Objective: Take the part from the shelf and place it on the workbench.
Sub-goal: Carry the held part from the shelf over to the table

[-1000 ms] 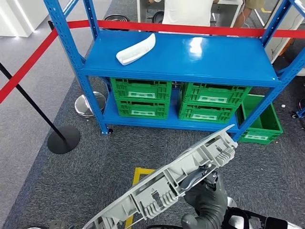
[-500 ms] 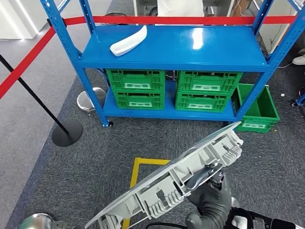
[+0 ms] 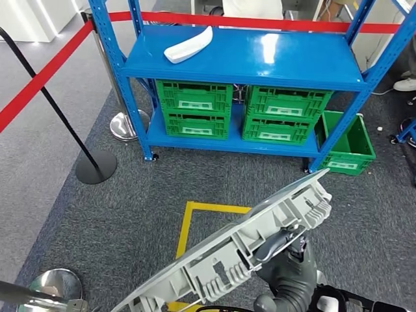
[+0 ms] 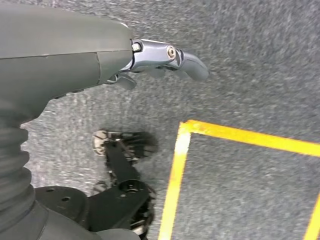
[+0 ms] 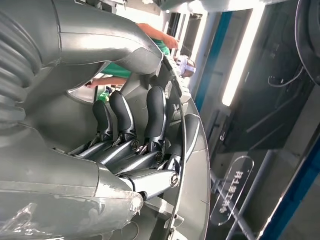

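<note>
Right hand [image 3: 286, 276] is seen low in the head view, its fingers [image 5: 124, 117] clamped on the long grey part [image 3: 231, 250]. The part is held tilted, one end raised beyond the fingers toward the shelf, the other dropped low toward the robot's left.

Left hand [image 4: 75, 60] is seen in the left wrist view, hanging above grey carpet [image 4: 245, 75]; a thumb [image 4: 170, 55] is stretched out, nothing held. The other fingers are hidden, so apart or curled cannot be told.

Yellow floor tape [image 3: 184, 227] is noted just beyond the held part.

Farther off, the blue shelf [image 3: 304, 65] carries a white part [image 3: 188, 47] on top; green crates [image 3: 199, 109] are stacked beneath. A red barrier [image 3: 41, 75] runs alongside.
</note>
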`<action>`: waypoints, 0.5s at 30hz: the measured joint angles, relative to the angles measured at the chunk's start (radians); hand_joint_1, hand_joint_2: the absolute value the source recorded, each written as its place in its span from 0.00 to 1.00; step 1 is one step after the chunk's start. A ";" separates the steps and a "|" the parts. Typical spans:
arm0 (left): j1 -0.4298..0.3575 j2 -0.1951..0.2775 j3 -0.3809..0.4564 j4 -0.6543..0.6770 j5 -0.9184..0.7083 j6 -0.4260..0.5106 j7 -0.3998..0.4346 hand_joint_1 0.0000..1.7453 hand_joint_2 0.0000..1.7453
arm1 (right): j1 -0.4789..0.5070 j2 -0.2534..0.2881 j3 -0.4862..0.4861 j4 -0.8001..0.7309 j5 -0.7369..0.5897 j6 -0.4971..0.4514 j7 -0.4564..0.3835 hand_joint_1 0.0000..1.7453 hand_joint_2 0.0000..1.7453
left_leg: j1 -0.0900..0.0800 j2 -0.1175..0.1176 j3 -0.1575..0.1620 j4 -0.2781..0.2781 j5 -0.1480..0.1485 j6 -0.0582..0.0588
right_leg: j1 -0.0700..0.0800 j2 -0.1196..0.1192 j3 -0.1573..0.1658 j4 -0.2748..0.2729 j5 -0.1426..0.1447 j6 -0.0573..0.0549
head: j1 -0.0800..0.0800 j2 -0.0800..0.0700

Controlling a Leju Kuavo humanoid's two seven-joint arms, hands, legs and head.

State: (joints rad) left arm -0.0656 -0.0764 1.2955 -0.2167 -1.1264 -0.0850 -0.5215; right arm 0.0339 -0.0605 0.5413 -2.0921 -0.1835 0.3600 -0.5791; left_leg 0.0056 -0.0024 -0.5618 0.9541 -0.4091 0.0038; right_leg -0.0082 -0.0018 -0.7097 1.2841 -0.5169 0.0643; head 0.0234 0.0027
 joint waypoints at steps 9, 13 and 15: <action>0.001 0.013 0.000 0.000 -0.004 0.000 0.005 0.00 1.00 | -0.044 0.001 0.000 -0.003 -0.025 -0.021 0.009 1.00 1.00 | 0.003 -0.003 -0.075 0.030 0.046 -0.047 | 0.001 0.011 0.185 -0.274 0.039 -0.045 | -0.001 0.000; -0.003 0.015 0.000 0.000 -0.012 -0.003 0.009 0.00 1.00 | -0.078 0.007 0.000 0.003 -0.032 -0.043 0.028 1.00 1.00 | 0.004 -0.002 -0.144 0.240 -0.131 -0.058 | 0.004 0.008 0.129 -0.273 0.088 -0.065 | -0.005 0.000; -0.005 0.017 0.000 0.000 -0.017 -0.003 0.009 0.00 1.00 | -0.093 0.009 0.000 0.007 -0.032 -0.055 0.032 1.00 1.00 | 0.003 -0.002 -0.145 0.314 -0.142 -0.056 | 0.008 0.007 0.099 -0.272 0.111 -0.066 | -0.005 0.000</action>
State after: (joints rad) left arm -0.0706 -0.0590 1.2956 -0.2171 -1.1431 -0.0877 -0.5124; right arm -0.0586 -0.0510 0.5414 -2.0847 -0.2158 0.3047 -0.5471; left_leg 0.0090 -0.0048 -0.7067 1.2680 -0.5509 -0.0522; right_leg -0.0006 0.0057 -0.6109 1.0123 -0.4057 -0.0019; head 0.0179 0.0027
